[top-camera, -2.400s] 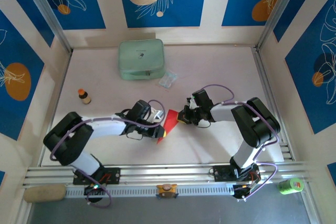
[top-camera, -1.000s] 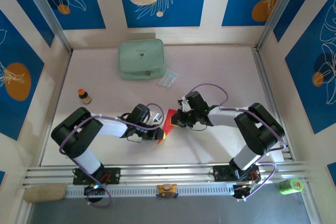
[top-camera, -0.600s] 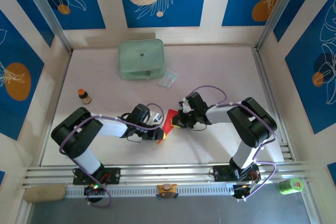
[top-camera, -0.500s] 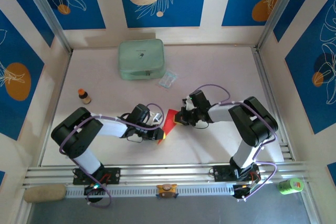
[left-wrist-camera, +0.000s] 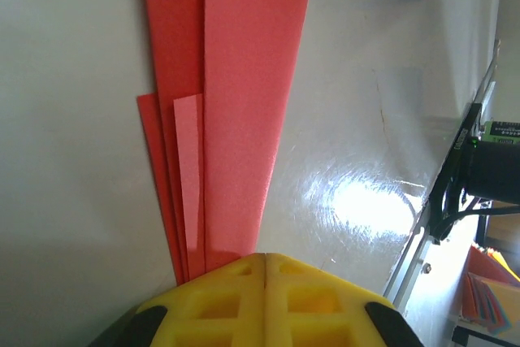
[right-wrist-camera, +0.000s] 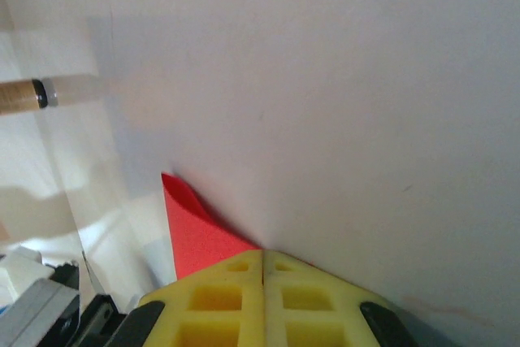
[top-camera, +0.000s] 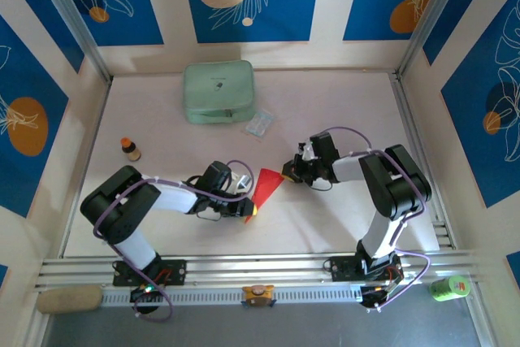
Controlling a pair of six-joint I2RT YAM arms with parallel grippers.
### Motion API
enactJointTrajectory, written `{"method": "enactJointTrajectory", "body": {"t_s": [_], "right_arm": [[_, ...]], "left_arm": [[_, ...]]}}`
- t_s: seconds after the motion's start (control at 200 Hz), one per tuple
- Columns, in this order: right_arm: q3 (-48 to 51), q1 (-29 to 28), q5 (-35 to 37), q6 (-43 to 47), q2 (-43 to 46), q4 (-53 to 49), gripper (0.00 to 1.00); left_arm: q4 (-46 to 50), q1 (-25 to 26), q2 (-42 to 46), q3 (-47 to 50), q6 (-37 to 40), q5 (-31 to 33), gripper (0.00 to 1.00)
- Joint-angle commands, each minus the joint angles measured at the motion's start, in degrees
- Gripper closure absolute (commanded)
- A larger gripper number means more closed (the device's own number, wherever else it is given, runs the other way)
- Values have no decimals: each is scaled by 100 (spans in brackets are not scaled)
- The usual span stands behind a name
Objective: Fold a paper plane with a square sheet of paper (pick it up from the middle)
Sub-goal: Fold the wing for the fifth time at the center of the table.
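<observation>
The square sheet of paper (top-camera: 266, 187) is bright red and folded into a slim pointed dart, lying flat mid-table. My left gripper (top-camera: 250, 210) is shut, its yellow fingertips resting on the narrow near-left end. In the left wrist view the layered red paper (left-wrist-camera: 244, 103) runs away from my left gripper (left-wrist-camera: 266, 259). My right gripper (top-camera: 288, 173) is shut at the wide far-right corner of the paper. The right wrist view has the red paper (right-wrist-camera: 195, 237) reaching under my right gripper (right-wrist-camera: 262, 253), with one corner slightly lifted.
A pale green pouch (top-camera: 218, 91) lies at the back of the table, with a small clear packet (top-camera: 260, 124) beside it. A small brown bottle (top-camera: 129, 149) stands at the left. An aluminium rail (top-camera: 260, 270) runs along the near edge.
My right gripper has slid to the right, from on top of the paper to its far-right corner, uncovering more red. The left gripper has stayed on the narrow end.
</observation>
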State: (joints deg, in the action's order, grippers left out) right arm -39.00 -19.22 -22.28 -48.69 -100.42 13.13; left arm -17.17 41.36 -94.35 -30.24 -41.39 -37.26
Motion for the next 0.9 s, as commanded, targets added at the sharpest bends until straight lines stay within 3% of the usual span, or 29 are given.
{"method": "enactJointTrajectory", "body": {"t_s": [0.0, 0.275, 0.525, 0.66, 0.835, 0.89], "right_arm": [[-125, 196, 128, -14, -64, 12, 95], [-96, 321, 350, 149, 934, -650, 91], [464, -69, 465, -71, 1901, -891, 82], [778, -468, 669, -357, 2163, -975, 77], [1050, -1007, 965, -717, 2298, -928, 70], [1040, -1128, 1022, -777, 2255, -943, 70]], "left_arm": [[179, -7, -196, 167, -54, 122, 100], [312, -6, -191, 115, -113, 248, 100], [133, 49, 31, -81, -475, 359, 100], [633, 206, 364, -493, -438, 375, 94], [1981, 110, 1324, -787, 264, 1183, 70], [2460, -9, 1388, -917, 633, 1341, 68]]}}
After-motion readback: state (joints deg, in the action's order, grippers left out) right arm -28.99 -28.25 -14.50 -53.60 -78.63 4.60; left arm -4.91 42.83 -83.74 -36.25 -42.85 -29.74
